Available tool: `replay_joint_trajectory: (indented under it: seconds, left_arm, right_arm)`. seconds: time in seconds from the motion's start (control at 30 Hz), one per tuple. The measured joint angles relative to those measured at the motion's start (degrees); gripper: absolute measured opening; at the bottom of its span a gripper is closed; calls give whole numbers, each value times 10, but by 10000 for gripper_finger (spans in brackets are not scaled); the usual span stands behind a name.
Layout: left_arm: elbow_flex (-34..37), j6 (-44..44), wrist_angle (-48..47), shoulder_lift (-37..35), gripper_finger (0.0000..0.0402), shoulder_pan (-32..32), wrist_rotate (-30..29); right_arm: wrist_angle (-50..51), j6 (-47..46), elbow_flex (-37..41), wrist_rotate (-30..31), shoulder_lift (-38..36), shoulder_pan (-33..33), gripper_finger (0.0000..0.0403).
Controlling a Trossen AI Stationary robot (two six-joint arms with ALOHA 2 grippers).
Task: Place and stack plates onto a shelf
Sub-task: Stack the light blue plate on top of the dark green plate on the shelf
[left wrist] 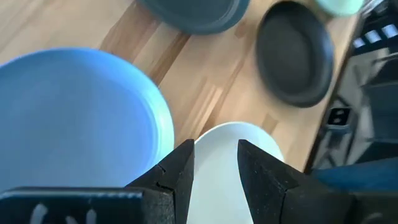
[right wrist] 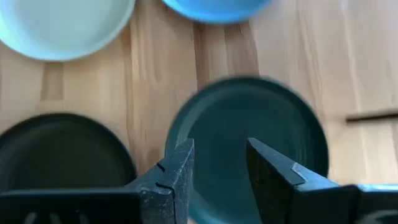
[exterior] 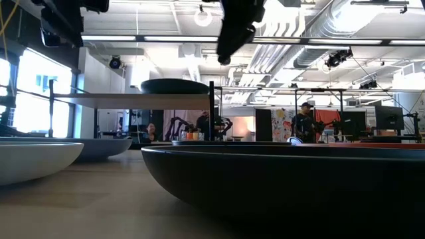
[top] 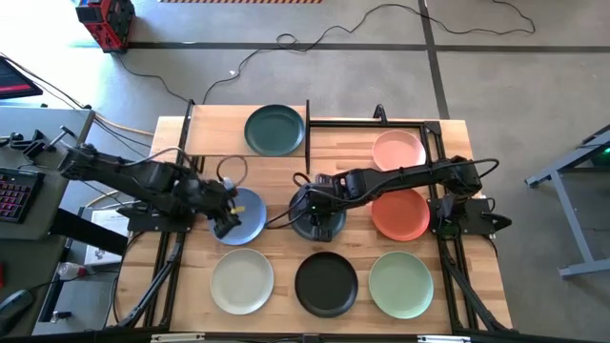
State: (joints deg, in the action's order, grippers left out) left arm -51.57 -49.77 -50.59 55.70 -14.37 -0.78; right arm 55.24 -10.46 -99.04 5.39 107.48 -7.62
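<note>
Plates lie rim-up across the counter [top: 286,157] in the high view, spread apart so a pincer can get at any rim. A dark teal plate [top: 274,130] already sits on the shelf [top: 217,133] at the far edge, the likely base for a stack. The pink plate [top: 398,151] lies far right, the orange-red plate [top: 400,214] just nearer, and the near row holds cream plate [top: 242,280], black plate [top: 326,283] and sage plate [top: 401,283]. Being round, none has a long axis or heading; all lie flat, hollows up. The left pincer [top: 226,226] hangs over the near edge of the blue plate [top: 246,215]; the right pincer [top: 307,221] is over a dark plate [top: 319,225] at the middle.

From the low view, the black plate's rim [exterior: 279,179] fills the near ground, and the shelf board [exterior: 133,100] stands raised with the teal plate on it.

In the left wrist view, the fingers [left wrist: 176,174] stand apart, empty, beside the blue rim [left wrist: 163,118], probably lined up to pinch it.

In the right wrist view, the fingers [right wrist: 176,180] are apart and empty above the dark plate [right wrist: 249,124].
</note>
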Motion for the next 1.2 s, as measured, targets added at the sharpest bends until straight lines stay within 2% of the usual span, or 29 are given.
replay_joint_trajectory:
  seconds: [0.4, 0.9, 1.2]
  left_arm:
    - [0, -23, 15, 118, 110, -35, -14]
    - [0, -119, 76, 259, 110, -37, -35]
    - [0, -134, 93, 309, 110, -37, -44]
  right_arm:
    - [117, -43, 0, 0, 0, -25, 123]
    - [119, -45, 0, 0, 0, -56, 123]
    - [119, -51, 0, 0, 0, -57, 123]
